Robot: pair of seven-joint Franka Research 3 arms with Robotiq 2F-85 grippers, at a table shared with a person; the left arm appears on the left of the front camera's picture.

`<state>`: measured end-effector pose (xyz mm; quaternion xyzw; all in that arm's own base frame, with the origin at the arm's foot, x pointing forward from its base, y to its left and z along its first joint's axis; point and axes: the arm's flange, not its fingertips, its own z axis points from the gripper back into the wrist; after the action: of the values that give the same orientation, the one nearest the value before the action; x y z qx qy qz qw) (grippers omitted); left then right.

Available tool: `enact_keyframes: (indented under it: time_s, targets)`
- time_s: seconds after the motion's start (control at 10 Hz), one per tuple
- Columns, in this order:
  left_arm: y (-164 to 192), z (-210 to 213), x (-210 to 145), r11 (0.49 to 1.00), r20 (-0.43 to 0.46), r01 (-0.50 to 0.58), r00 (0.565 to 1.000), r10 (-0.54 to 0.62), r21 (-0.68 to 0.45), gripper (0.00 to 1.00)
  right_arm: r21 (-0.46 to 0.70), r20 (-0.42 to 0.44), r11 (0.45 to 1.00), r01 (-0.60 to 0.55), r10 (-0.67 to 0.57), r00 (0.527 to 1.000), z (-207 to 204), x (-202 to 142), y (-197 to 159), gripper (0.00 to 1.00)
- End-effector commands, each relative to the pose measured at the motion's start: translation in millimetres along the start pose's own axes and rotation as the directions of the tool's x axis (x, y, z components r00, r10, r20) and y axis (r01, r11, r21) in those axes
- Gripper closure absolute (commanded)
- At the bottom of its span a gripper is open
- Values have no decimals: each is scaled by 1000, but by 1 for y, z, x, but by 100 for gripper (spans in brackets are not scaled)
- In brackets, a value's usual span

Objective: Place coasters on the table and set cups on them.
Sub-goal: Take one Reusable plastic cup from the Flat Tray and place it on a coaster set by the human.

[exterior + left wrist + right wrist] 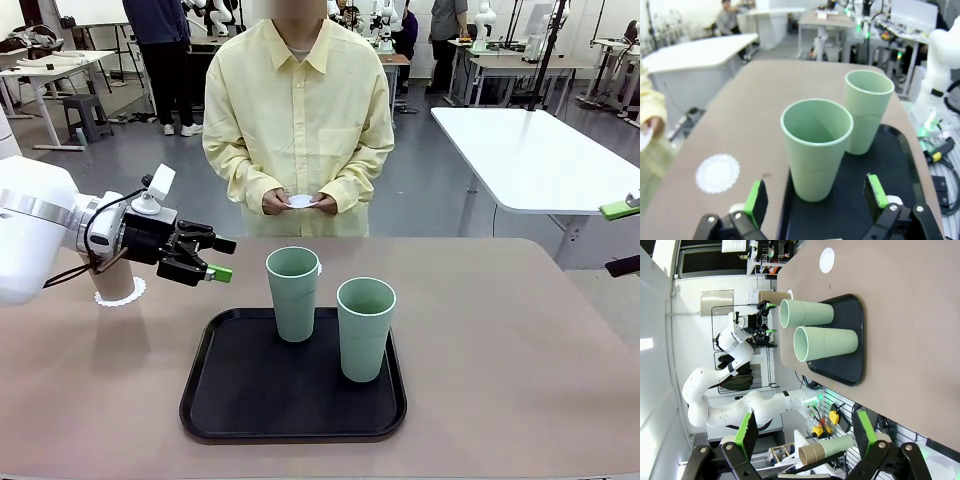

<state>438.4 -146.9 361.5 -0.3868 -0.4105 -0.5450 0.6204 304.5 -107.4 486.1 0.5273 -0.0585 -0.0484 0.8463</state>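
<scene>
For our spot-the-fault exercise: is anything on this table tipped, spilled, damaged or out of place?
Nothing stands out. Both pale green cups stand upright on the black tray, the brown cup stands upright on its coaster, and a bare coaster lies flat on the table. No spills or damage show.

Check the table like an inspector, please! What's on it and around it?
Surface: tan table, no spills seen.
Job's things: brown cup stands on a coaster; left green cup and right green cup stand on the black tray; second coaster lies bare on the table; the person's hands hold a third coaster.
Clutter: nothing seen.
Grippers: left gripper open, empty, pointing toward the green cups; right gripper open, empty.
Cables: black cable loops by the left wrist.
Surroundings: white table, more tables and people farther off.
</scene>
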Motion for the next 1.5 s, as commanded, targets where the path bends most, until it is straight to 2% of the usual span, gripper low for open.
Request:
enact_keyframes:
  time_s: [0.0,0.5,0.6,1.0,1.2,1.4]
  targets:
    - [0,-2,4,1000,-10,16,1000,-16,24,0,39,13,999,-20,19,1000,-2,3,2,0]
    - [1,0,2,1000,-7,6,1000,-6,9,0,39,13,999,-20,19,1000,-2,3,2,0]
    - [4,-5,-11,999,21,-5,1000,6,-50,0,39,13,999,-20,19,1000,-2,3,2,0]
    - [3,-14,-42,996,143,45,989,-33,-77,0,39,13,999,-20,19,1000,-2,3,2,0]
    - [-2,-20,-52,997,176,78,982,-73,-21,0,39,13,999,-20,19,1000,-2,3,2,0]
    - [-9,-32,-58,993,164,120,979,-122,22,0,39,13,999,-20,19,1000,-2,3,2,0]
